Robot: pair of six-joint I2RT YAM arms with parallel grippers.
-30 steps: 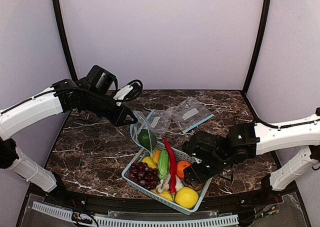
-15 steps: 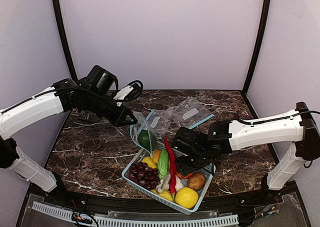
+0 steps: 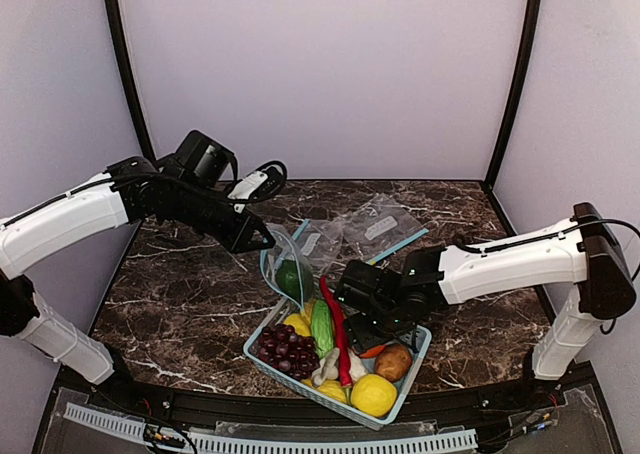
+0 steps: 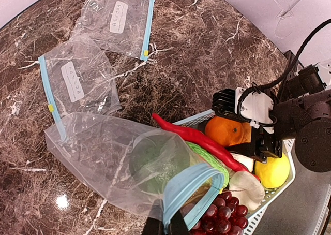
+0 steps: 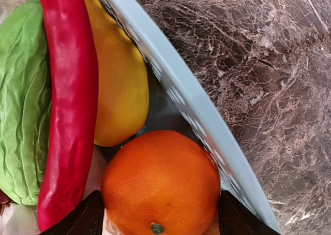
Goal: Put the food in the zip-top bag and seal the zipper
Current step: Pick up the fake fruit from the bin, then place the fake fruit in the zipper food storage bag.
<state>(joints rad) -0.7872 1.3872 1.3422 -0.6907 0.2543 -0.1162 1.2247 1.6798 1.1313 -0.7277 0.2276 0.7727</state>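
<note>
Reaching left across the basket since a second ago, the right gripper now straddles the orange, lower centre of its wrist view, beside the chili; whether its fingers already squeeze I cannot tell. Upper left, the left gripper stays clenched on the bag by its zipper, avocado inside. That orange looks firm, light, smooth-skinned and apt to roll: take it across its widest middle

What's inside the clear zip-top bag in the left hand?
A dark green avocado shows through the clear zip-top bag pinched by the left hand. Its light blue zipper loop covers the near end; anything else there is hidden.
</note>
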